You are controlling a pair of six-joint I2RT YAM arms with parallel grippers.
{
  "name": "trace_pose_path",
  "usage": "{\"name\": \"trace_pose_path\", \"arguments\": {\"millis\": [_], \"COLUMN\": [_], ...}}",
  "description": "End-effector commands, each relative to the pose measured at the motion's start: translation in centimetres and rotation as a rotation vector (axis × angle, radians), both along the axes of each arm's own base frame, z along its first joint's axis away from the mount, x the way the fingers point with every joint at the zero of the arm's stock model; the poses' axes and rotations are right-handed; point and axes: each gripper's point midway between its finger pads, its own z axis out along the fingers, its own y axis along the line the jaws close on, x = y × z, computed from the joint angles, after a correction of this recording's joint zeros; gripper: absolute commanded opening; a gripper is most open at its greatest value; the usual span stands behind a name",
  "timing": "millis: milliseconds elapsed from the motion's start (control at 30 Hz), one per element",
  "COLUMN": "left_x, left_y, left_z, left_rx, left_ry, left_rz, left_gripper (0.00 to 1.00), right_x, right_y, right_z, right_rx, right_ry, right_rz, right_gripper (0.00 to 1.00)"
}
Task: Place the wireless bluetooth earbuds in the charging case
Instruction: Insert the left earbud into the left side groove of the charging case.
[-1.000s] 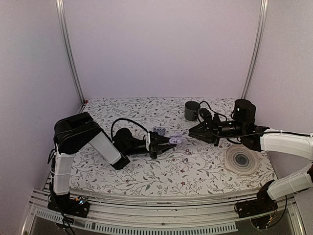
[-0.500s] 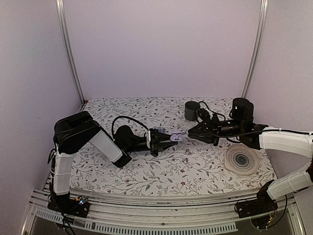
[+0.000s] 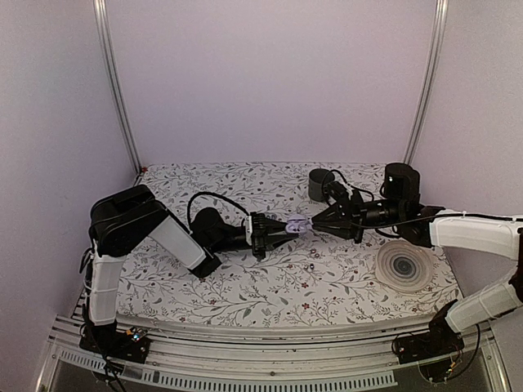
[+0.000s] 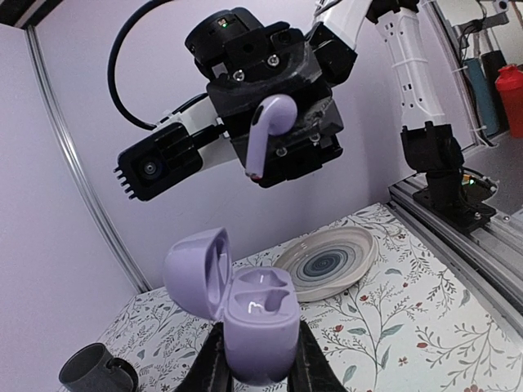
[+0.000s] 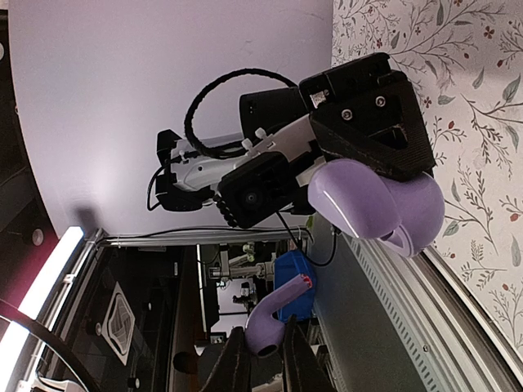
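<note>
The charging case (image 4: 257, 314) is a lilac clamshell, held upright in the air with its lid (image 4: 192, 269) swung open to the left and both sockets bare. My left gripper (image 4: 257, 359) is shut on its lower body. One lilac earbud (image 4: 265, 131) hangs above and beyond the case, stem pointing down at it, clear of the sockets. My right gripper (image 5: 265, 347) is shut on the earbud (image 5: 270, 327) at its bulb. In the top view the case (image 3: 297, 223) floats mid-table, between the left gripper (image 3: 282, 226) and the right gripper (image 3: 319, 222).
A dark mug (image 3: 319, 185) stands at the back, just behind the right arm. A ringed plate (image 3: 404, 266) lies at the right of the floral cloth. A small pale piece (image 3: 311, 265) lies on the cloth behind the left gripper.
The left gripper has carried the open case up and away from the near edge. The right gripper has come a little left with the earbud, so the gap between them has narrowed.
</note>
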Motion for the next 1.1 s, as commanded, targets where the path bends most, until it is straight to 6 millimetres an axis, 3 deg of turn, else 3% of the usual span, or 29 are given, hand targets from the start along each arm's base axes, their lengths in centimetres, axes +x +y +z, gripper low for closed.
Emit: {"name": "trace_pose_path", "arguments": {"millis": [0,567,1067], "left_x": [-1.4,-1.1,-1.7], "left_y": [2.2,2.0,2.1], "left_z": [6.6,6.6,7.0], "left_rx": [-0.239,-0.245,-0.25], "left_ry": [-0.219,-0.224,-0.225], "left_rz": [0.014,0.039,0.039], "left_gripper": [0.0,0.0,0.0], "right_x": [0.0,-0.2,0.0], "right_y": [0.6,1.8,1.6], "right_z": [1.2,0.5,-1.3], "right_rx": [0.018,0.013,-0.018], "right_ry": [-0.042,-0.025,0.012], "right_rz": [0.024,0.029,-0.006], "right_gripper": [0.14,0.14,0.13]}}
